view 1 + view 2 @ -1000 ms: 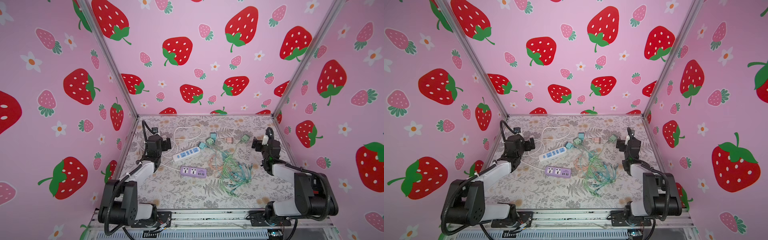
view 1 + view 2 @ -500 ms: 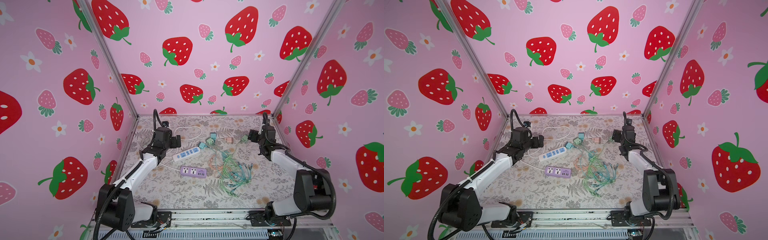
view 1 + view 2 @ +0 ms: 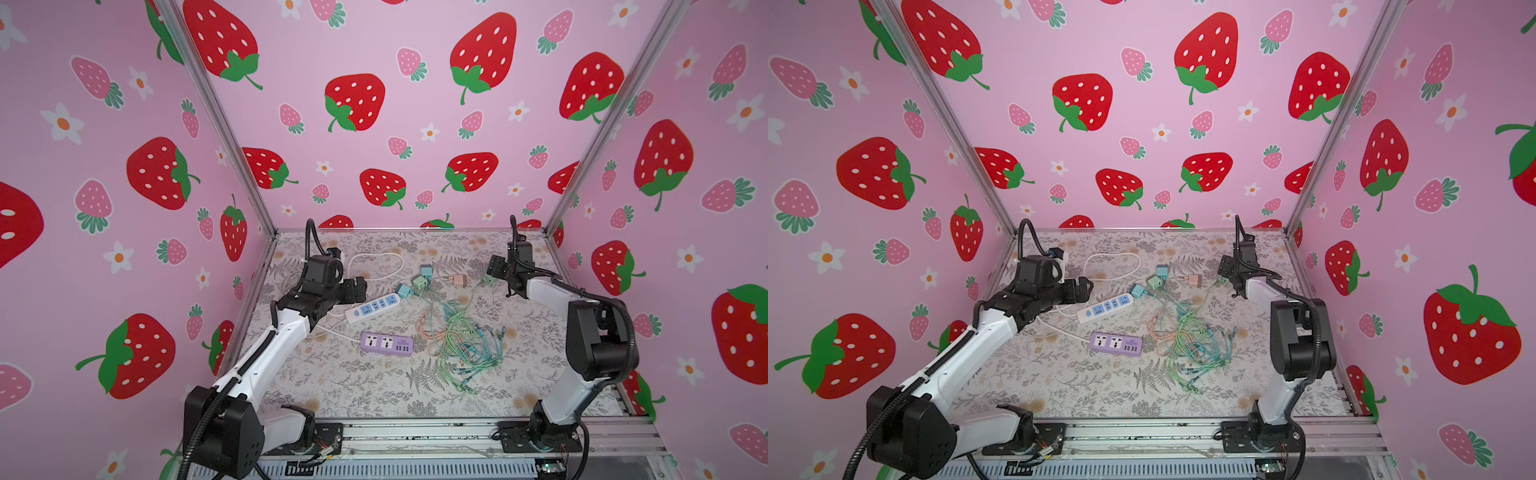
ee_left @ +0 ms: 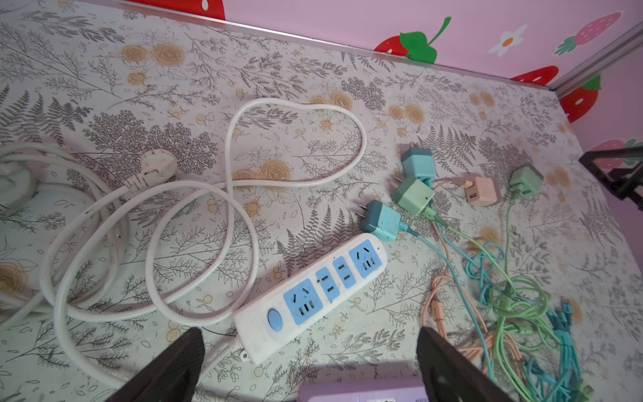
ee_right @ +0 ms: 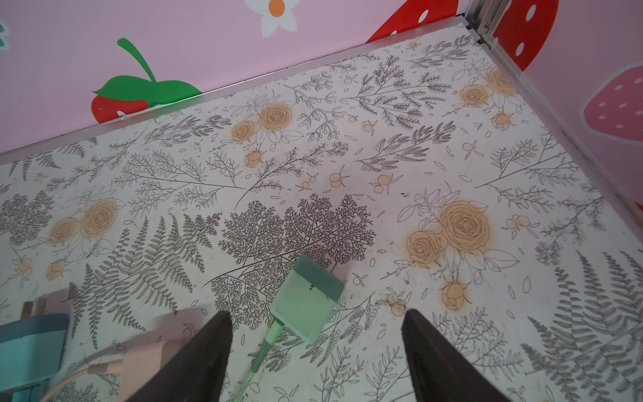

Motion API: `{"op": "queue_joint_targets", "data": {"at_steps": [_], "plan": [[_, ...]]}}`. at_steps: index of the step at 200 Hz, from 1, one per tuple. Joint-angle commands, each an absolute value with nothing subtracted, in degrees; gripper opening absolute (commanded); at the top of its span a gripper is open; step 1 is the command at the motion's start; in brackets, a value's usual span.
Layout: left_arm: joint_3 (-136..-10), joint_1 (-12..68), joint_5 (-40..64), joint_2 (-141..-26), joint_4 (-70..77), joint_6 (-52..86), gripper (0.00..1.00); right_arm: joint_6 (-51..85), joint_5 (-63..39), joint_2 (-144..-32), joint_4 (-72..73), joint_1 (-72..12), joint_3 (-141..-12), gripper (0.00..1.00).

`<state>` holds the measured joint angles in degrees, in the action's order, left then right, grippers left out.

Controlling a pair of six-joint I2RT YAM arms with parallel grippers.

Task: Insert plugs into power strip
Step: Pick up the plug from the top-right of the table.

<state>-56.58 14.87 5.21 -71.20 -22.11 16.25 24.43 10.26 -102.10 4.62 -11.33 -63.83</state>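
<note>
Left wrist view has the left gripper (image 4: pixel 311 336) with its jaws spread wide and holding nothing, hanging over the switch end of the white power strip (image 4: pixel 309 299), and none of the plugs are in it yet. Four plugs are bunched just off the strip's other end: a teal plug (image 4: pixel 381 221) nearly touching it, then a mint plug (image 4: pixel 414 195), a second teal plug (image 4: pixel 417 165) and a peach plug (image 4: pixel 482 189). The lone mint plug (image 5: pixel 306 302) lies by itself right at the right gripper (image 5: pixel 316 315), whose jaws are apart with the plug just ahead of the gap, no contact that I can see. In a top view the bunch sits just right of centre frame, the purple power strip (image 3: pixel 386 344) lower down, and the tangled cables (image 3: pixel 461 340) right of that.
</note>
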Motion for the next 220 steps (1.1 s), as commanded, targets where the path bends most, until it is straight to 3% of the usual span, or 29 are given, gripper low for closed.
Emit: {"op": "queue_joint_targets", "data": {"at_steps": [1, 190, 220], "plan": [[-59.1, 15.12, 6.88, -69.55, -26.7, 16.21, 0.97, 28.11, 9.48, -104.46, 3.25, -11.82, -65.95, 0.78], [-59.66, 15.12, 7.53, -61.51, -32.41, 14.0, 0.97, 35.59, 10.99, -116.31, 2.2, -13.62, -70.31, 0.72], [-59.68, 15.12, 7.48, -61.44, -32.38, 13.97, 0.97, 35.77, 11.22, -117.2, 2.32, -13.62, -70.4, 0.67]]}}
